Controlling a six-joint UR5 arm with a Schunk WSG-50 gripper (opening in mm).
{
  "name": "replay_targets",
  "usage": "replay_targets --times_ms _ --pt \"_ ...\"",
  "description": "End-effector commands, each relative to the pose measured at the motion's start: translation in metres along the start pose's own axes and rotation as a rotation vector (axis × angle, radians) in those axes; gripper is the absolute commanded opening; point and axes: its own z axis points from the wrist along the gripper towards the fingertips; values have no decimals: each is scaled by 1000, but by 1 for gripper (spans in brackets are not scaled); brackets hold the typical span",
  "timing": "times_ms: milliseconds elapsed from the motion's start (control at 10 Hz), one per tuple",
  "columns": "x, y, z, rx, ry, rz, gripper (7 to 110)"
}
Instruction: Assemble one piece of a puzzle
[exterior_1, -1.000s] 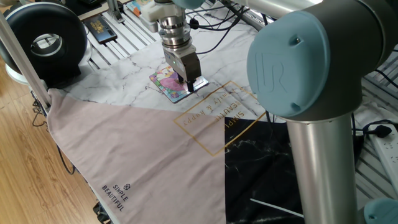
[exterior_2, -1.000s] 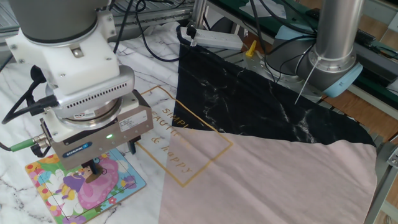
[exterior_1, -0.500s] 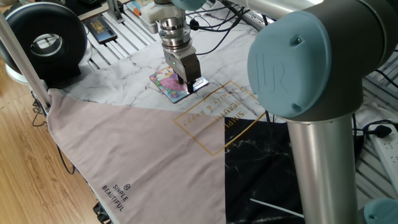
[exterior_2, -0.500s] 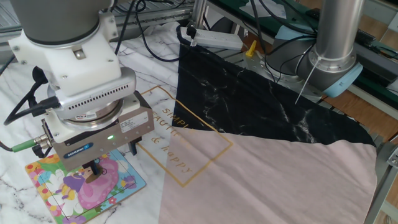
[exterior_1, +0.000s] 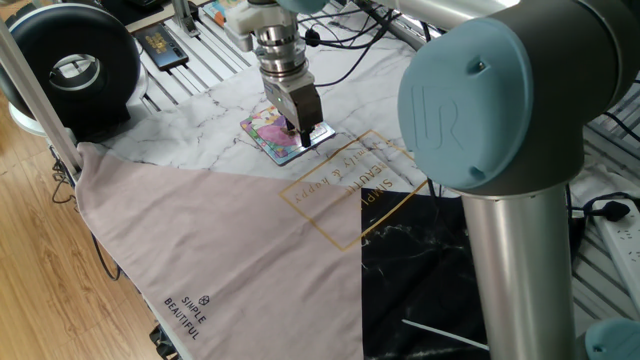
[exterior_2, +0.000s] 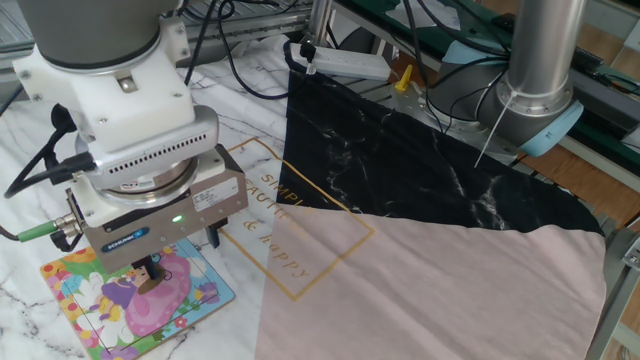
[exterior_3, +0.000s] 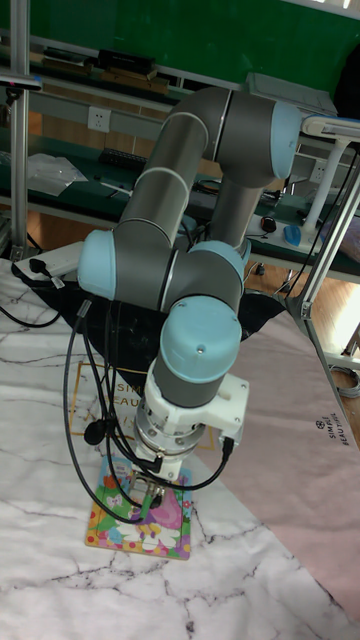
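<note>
I am hovering my gripper (exterior_2: 150, 278) low over the puzzle (exterior_2: 100, 305), having shifted only a hair in the last second, so I am judging this as the final seating of the piece rather than a fresh approach. My jaws are standing just over half open with something small and brownish under one fingertip, likely the piece (exterior_2: 148, 281), though I cannot tell for sure. The puzzle is lying on the marble-print cloth (exterior_1: 200, 110), beyond it the dark cloth (exterior_2: 430, 170).

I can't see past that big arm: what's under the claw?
The puzzle lies flat on the marble cloth, straight below the claw. The tips sit at its pink part. Whether they hold a piece there is hidden.
</note>
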Motion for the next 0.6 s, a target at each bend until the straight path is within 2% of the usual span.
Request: replay_targets --times_ms 0,100,200,300,400,500 --pt "-3 5 -34 -6 -7 55 66" --pt "-6 -1 -59 35 -27 104 66" --pt "-13 -10 -78 100 -73 167 66" --pt "-26 -12 -90 142 -153 255 66" --pt "-39 -2 -94 136 -236 323 66" --pt "-35 -6 -89 190 -296 452 66"
